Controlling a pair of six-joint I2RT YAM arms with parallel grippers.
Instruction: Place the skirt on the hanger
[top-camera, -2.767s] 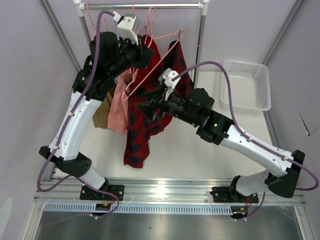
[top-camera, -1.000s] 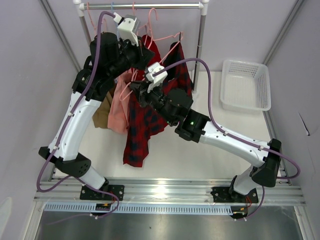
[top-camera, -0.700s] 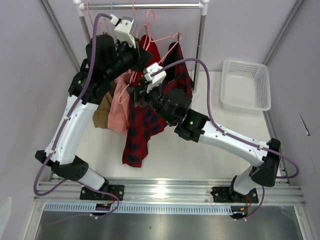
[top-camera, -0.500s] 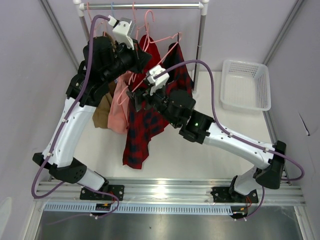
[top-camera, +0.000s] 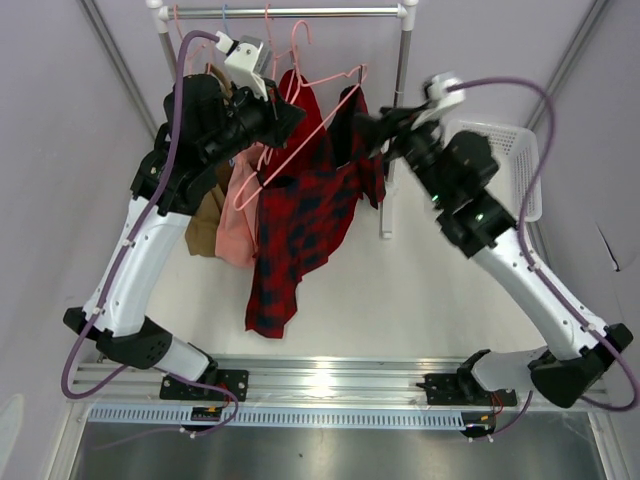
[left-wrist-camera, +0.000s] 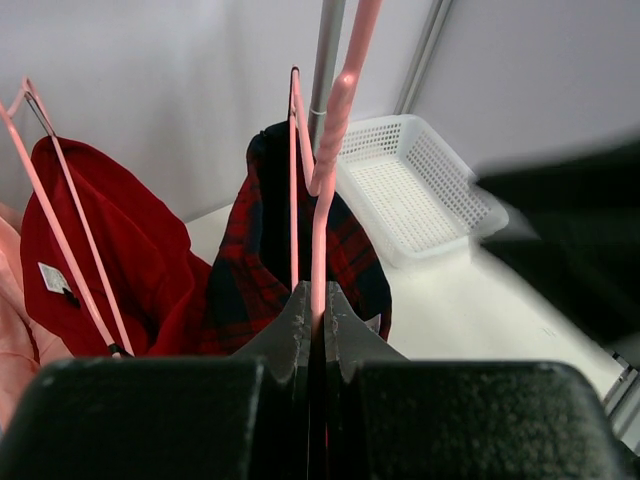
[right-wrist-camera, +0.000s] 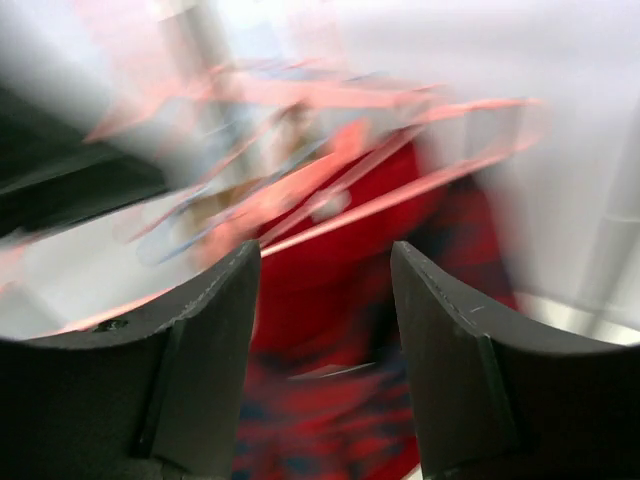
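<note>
My right claw (right-wrist-camera: 322, 265) has left the skirt (top-camera: 300, 220), now spread; left claw (left-wrist-camera: 312, 300) still pinches the hanger (left-wrist-camera: 335, 120).

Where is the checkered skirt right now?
In the top view, the plaid skirt hangs near the middle, below the rail. It is draped on the pink hanger pinched by the left gripper, just right of the salmon-pink garment.
</note>
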